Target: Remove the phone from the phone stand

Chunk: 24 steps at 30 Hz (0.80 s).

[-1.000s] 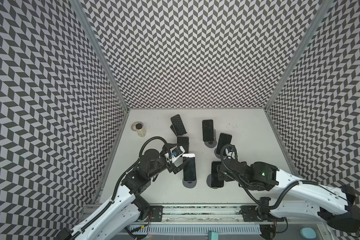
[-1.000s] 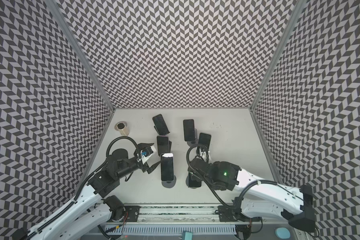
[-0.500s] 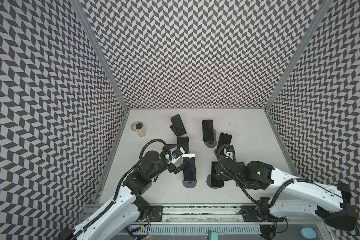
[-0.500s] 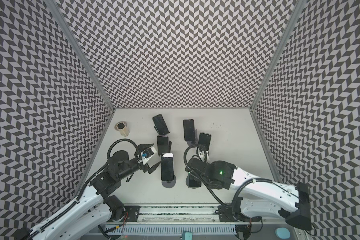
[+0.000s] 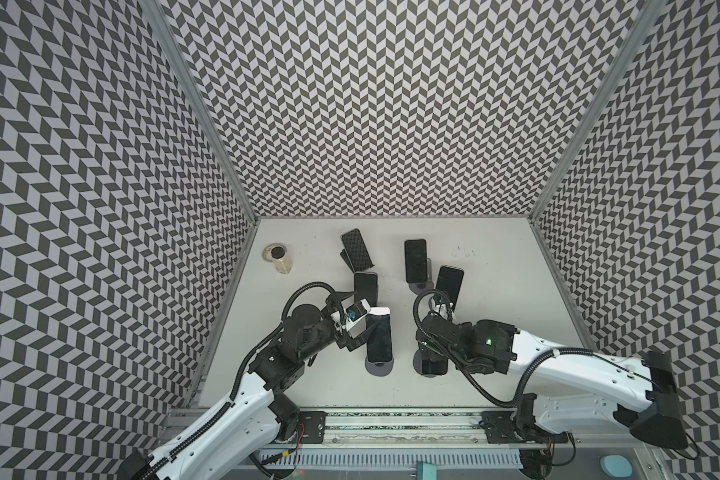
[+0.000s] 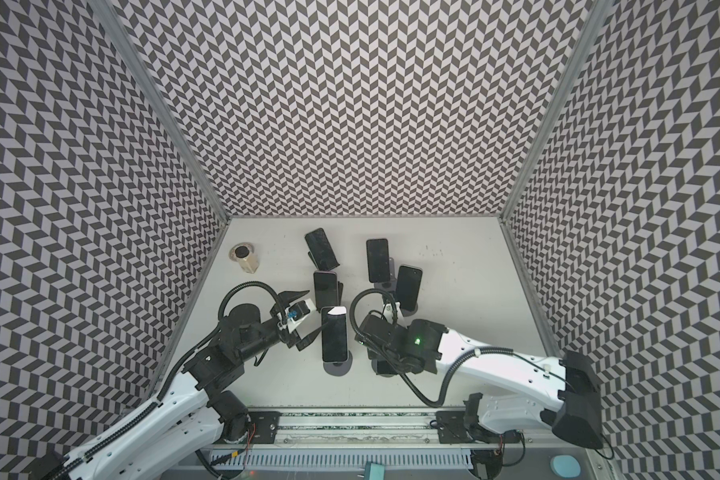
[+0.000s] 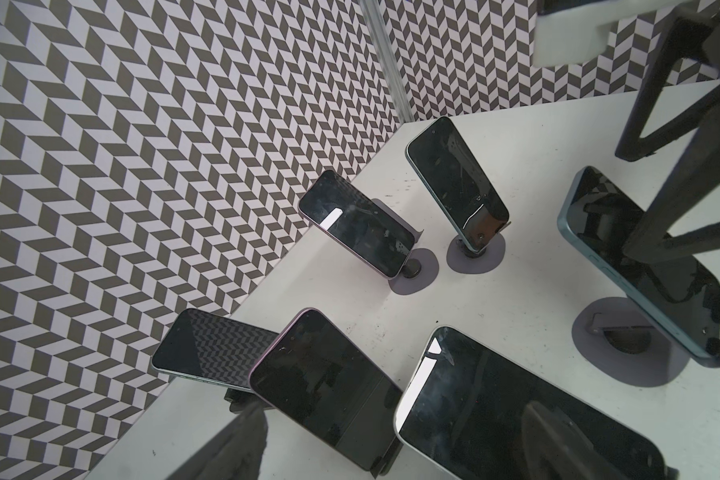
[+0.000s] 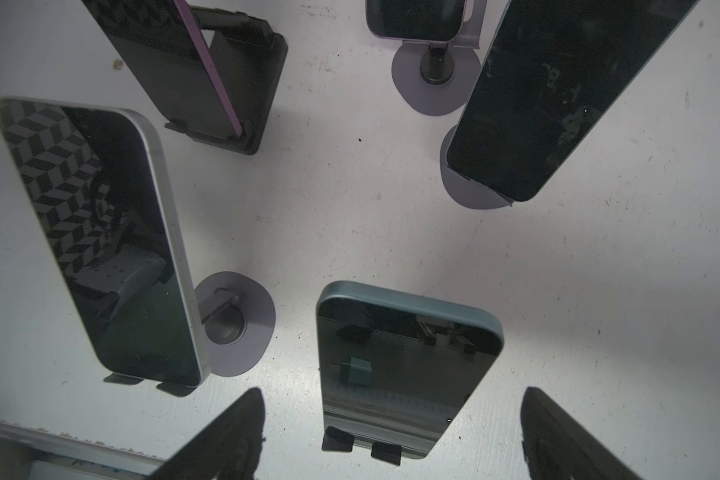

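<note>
White table, scuffed. Six phones stand on it, each propped on a stand, screens dark.

Teal phone: near the front edge, right of the middle. It leans back on its stand, bottom end seated in two black clips. In both top views the right arm hides most of it; only the lower end shows.

Right gripper: above the teal phone, pointing down. Jaws wide, one finger on each side of the phone. Bare table shows between each finger and the phone's edges, so both are clear of it.

White phone: near the front edge at the middle, just left of the teal one, on a round grey base.

Left gripper: at the white phone's left edge, near its top end. Jaws wide, holding nothing. The nearer finger meets the phone's edge in a top view; cannot tell if it touches. The far finger sits just beside the purple phone, which stands right behind the white one.

Further back: patterned phone left of the middle, mirroring the wall; rear phone and right phone right of the middle, close together.

Jar: by the left edge toward the back-left corner, well apart from the phones.
</note>
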Each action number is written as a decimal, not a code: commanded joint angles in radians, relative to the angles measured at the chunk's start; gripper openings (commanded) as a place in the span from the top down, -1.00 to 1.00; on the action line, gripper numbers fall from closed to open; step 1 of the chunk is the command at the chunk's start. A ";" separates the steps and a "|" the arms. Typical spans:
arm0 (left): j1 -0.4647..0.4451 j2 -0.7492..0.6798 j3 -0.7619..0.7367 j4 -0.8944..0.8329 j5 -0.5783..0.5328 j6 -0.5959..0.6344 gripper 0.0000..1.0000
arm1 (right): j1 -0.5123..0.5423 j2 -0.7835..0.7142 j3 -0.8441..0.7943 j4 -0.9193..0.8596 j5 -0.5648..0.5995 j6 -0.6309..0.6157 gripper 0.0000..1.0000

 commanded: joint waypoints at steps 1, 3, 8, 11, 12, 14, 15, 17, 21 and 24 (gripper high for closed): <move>-0.003 -0.012 -0.010 0.008 0.011 0.035 -0.92 | 0.007 0.032 0.016 0.018 0.031 0.044 -0.89; -0.004 -0.013 -0.015 0.006 0.007 0.040 -0.92 | 0.008 0.043 0.014 0.031 0.031 0.045 -0.89; -0.002 -0.019 -0.018 -0.002 0.001 0.040 -0.92 | 0.005 0.057 0.017 0.043 0.043 0.059 -0.89; -0.003 -0.026 -0.021 -0.007 0.002 0.034 -0.92 | 0.006 0.057 0.008 0.063 0.052 0.061 -0.88; -0.003 -0.029 -0.021 -0.008 0.001 0.032 -0.92 | 0.005 0.056 0.004 0.077 0.054 0.057 -0.88; -0.002 -0.034 -0.021 -0.013 0.001 0.032 -0.92 | 0.005 0.059 -0.003 0.089 0.059 0.056 -0.87; -0.003 -0.035 -0.020 -0.015 0.002 0.033 -0.92 | 0.005 0.063 -0.004 0.089 0.064 0.059 -0.87; -0.002 -0.037 -0.021 -0.019 0.002 0.032 -0.92 | 0.005 0.065 -0.008 0.093 0.072 0.063 -0.87; -0.002 -0.044 -0.030 -0.020 0.003 0.025 -0.92 | 0.004 0.062 -0.026 0.120 0.072 0.057 -0.86; -0.003 -0.050 -0.031 -0.023 0.003 0.021 -0.92 | 0.002 0.067 -0.032 0.116 0.070 0.064 -0.86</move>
